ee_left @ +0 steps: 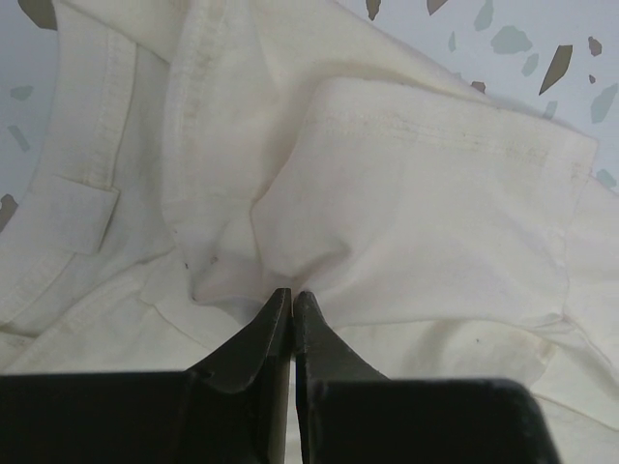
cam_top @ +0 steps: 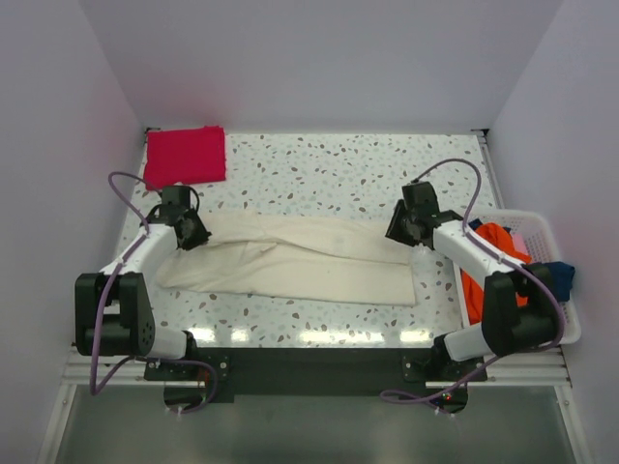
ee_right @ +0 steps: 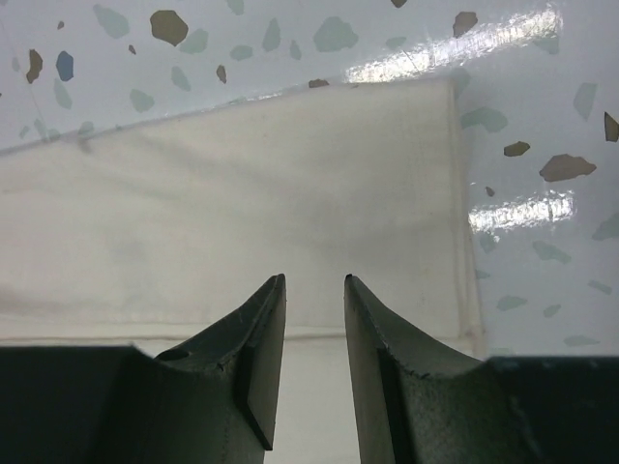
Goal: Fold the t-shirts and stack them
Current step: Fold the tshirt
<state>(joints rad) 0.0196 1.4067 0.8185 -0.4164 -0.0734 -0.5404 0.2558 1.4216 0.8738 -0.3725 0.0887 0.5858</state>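
Speckled surface (cam_top: 338,164): cream tee (cam_top: 290,261), long axis left-right, an arm at each end; left jaws pressed together, right jaws parted, empty.

White arms (cam_top: 145,249), black fingers (ee_right: 256,358), purple cables (cam_top: 453,162).

Speckled table (cam_top: 338,174) holds cream tee (cam_top: 300,261), red tee (cam_top: 186,155).

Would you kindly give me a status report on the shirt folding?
Left gripper shut at bunched end of cream shirt, grip unclear. Right gripper open, empty, over its other end. Long strip mid-table; red shirt folded far left. Nothing in the way.
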